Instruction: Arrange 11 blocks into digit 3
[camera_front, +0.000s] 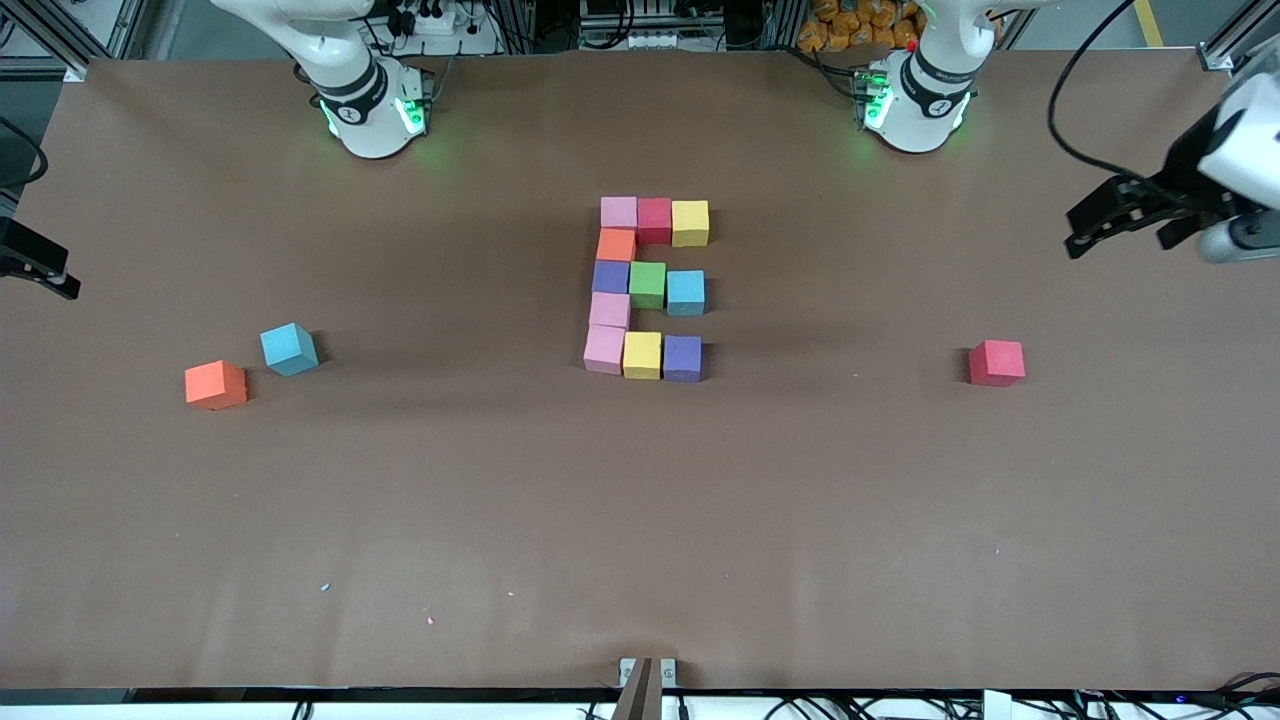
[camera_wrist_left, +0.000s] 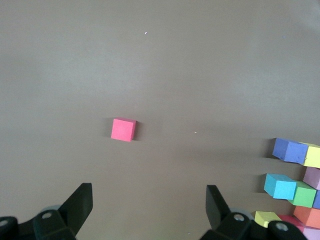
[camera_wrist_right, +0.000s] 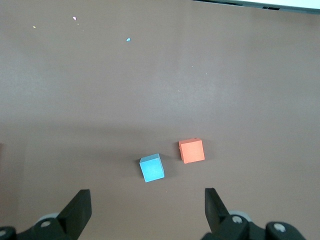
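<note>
Eleven blocks (camera_front: 648, 285) sit packed together at mid-table, and you see them from the front camera as three rows joined by a column at the right arm's end. Farthest row: pink (camera_front: 618, 211), red (camera_front: 654, 219), yellow (camera_front: 690, 222). Orange (camera_front: 615, 244) links down to the middle row of purple (camera_front: 610, 276), green (camera_front: 647, 284) and blue (camera_front: 685, 292). Another pink (camera_front: 609, 309) links to the nearest row: pink (camera_front: 604, 349), yellow (camera_front: 642, 354), purple (camera_front: 682, 358). Neighbours touch or nearly touch; the edges are not perfectly square.

Three loose cubes lie well apart from the figure. You find a stray red cube (camera_front: 996, 362) toward the left arm's end, alone. A stray blue cube (camera_front: 289, 348) and a stray orange cube (camera_front: 215, 384) sit just beside each other toward the right arm's end, the orange one nearer the camera.

Your left gripper (camera_wrist_left: 148, 201) hangs spread wide and empty over the table (camera_front: 640, 520) at its own end, with the stray red cube below it. Your right gripper (camera_wrist_right: 148, 202) is likewise spread wide, empty, over the stray blue and orange pair.
</note>
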